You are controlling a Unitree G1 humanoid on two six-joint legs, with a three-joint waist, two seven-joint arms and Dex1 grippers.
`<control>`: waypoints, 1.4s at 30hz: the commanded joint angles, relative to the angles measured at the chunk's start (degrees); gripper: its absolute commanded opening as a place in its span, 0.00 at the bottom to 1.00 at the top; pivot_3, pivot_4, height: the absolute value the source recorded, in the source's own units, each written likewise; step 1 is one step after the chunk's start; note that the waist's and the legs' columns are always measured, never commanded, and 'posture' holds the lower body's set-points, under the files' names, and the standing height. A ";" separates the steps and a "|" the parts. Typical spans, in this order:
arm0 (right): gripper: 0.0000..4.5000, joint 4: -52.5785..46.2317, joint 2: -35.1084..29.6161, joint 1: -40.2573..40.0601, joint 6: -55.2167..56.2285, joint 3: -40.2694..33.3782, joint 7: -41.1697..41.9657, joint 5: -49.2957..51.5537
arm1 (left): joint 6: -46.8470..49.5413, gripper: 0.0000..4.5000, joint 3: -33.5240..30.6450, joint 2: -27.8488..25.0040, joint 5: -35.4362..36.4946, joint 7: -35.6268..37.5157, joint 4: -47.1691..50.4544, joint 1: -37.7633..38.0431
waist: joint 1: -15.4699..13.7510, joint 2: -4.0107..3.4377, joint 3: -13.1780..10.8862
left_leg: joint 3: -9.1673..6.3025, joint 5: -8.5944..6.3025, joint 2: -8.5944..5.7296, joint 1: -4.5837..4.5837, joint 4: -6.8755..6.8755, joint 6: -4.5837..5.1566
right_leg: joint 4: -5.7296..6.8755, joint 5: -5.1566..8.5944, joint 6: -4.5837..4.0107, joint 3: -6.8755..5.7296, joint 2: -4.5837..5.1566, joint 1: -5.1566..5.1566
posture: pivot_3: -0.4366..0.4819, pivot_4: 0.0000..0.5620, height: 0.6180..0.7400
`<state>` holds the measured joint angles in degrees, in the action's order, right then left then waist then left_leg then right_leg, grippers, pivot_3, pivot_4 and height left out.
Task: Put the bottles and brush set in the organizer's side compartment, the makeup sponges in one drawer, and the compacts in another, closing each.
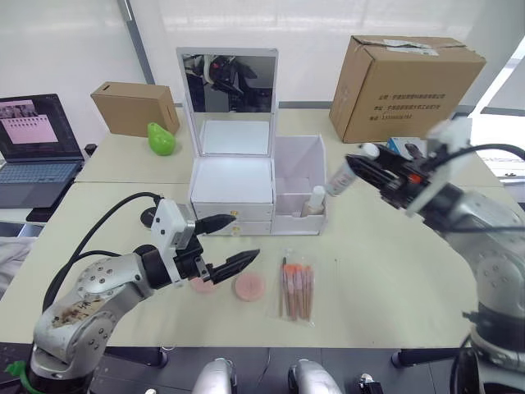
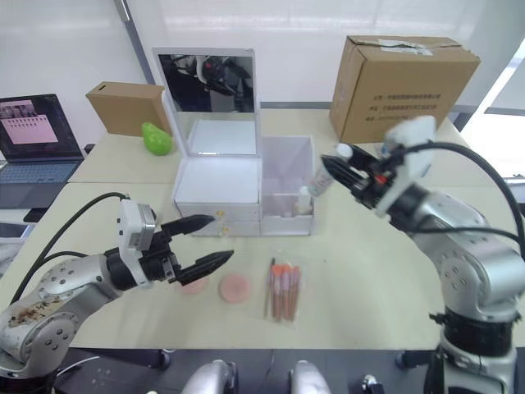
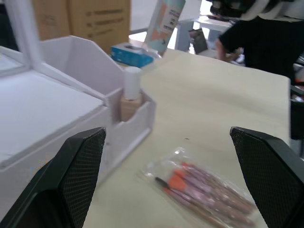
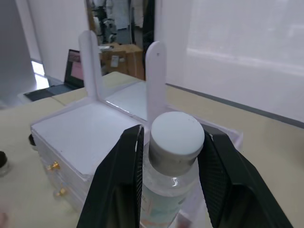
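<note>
The right gripper is clamped on a white-capped bottle, held tilted in the air just right of the side compartment. A small foundation bottle stands in that bin at the organizer. The left gripper, fingers spread and empty, hovers before the gold-knobbed drawers, above two pink makeup sponges. The brush set lies on the table just right of them.
</note>
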<state>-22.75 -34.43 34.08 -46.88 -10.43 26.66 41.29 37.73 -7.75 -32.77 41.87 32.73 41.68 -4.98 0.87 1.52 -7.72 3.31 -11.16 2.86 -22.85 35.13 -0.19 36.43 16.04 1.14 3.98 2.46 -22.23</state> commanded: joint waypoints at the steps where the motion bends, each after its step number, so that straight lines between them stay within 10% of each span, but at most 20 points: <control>1: 0.29 5.39 1.58 6.43 0.70 7.52 0.34 -5.29 | 0.02 1.00 -0.44 1.02 -0.63 -5.22 4.16 -0.48 | 0.00 0.00 0.00 | 0.00 0.00 0.01 0.01 0.07 0.00 | 0.04 0.00 0.00 -0.01 0.00 0.01 | 0.48 0.27 1.00; 27: 0.29 24.81 11.41 7.00 16.65 23.37 9.55 -28.00 | 2.33 1.00 -3.02 -3.09 4.24 -9.08 4.11 -4.68 | 0.10 0.00 0.00 | 0.01 0.00 0.00 0.02 0.16 0.00 | 0.31 0.02 -0.02 -0.06 -0.02 -0.07 | 0.48 0.27 1.00; 36: 0.97 23.07 12.52 7.26 15.98 21.51 10.60 -28.55 | 2.72 1.00 -3.29 -3.61 5.50 -9.72 4.08 -5.35 | 0.51 0.00 0.00 | 0.01 0.00 0.02 0.04 0.11 0.00 | 0.32 0.04 -0.04 -0.05 -0.04 -0.08 | 0.48 0.27 1.00; 42: 0.99 17.41 10.42 9.06 13.39 18.88 12.24 -26.70 | 2.24 1.00 -3.89 -4.21 5.99 -9.46 3.24 -5.33 | 0.91 -0.01 -0.01 | 0.00 0.00 0.03 0.03 0.07 0.00 | 0.32 0.04 -0.05 -0.05 -0.06 -0.10 | 0.48 0.27 1.00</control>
<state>0.56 -23.34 40.23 -33.21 10.70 37.62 12.49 40.32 -10.13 -36.27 47.36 23.21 44.18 -9.45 1.78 1.51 -7.72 3.31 -11.16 2.89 -22.84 35.19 -0.20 36.75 16.08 1.09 3.93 2.41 -22.36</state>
